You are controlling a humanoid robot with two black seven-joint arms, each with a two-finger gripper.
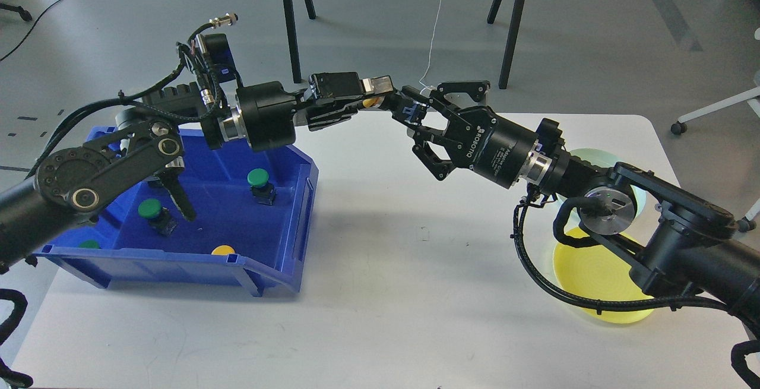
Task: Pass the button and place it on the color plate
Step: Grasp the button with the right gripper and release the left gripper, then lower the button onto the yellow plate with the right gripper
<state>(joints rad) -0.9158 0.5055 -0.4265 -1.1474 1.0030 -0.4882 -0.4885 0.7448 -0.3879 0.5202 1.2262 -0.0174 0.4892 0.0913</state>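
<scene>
Meeting above the middle of the tabletop (380, 294), the left hand (371, 99) is letting go of a yellow button (370, 103), while the right hand (415, 117) has its fingers shut on the button. The right hand should keep a firm hold on the button as the left lets go, then carry it to the yellow plate (594, 270) at lower right. More buttons lie in the blue bin (279, 258) at left.
</scene>
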